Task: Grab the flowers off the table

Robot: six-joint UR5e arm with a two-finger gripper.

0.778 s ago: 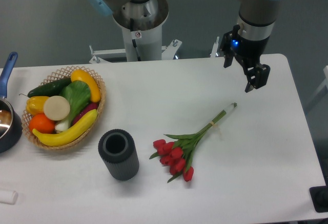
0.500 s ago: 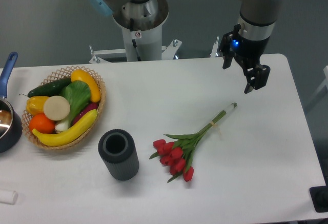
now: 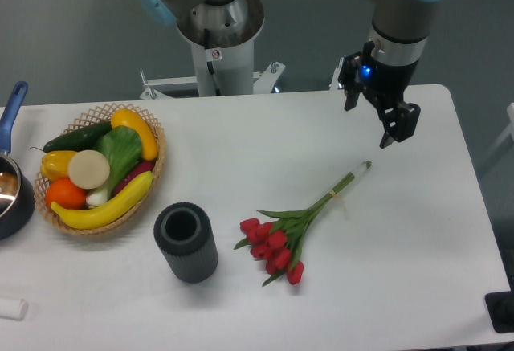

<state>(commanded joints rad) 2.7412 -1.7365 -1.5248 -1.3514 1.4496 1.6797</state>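
Since the earlier frames the gripper (image 3: 371, 113) has barely moved; nothing else has changed place, and the flowers (image 3: 287, 232) lie just as they did.

From the single fixed camera, the arm hangs over the far right part of the white desk (image 3: 418, 238), its wrist lit by a small blue light. Its two fingers (image 3: 397, 124) stand apart, released, with nothing between them. They are well above and beyond the stem end of the bunch, not touching it.

The flowers rest flat on the desk, right of centre: red heads clustered toward the near side, the thin green stems running up and to the right to a pale tip near the gripper's side. A dark ribbed cylinder (image 3: 185, 241) stands upright just left of the heads, apart from them. Further left sits a wicker basket (image 3: 152, 176) of fruit and vegetables, and a blue-handled pot (image 3: 11, 181) shows at the left edge.

As I judge it, the task is at the approach step: nothing is grasped yet. The next move calls for bringing the open fingers down over the bound stems, probably around the tie midway along, turned so they straddle the stems crosswise, then closing gently, since such thin stems could slip or roll aside.
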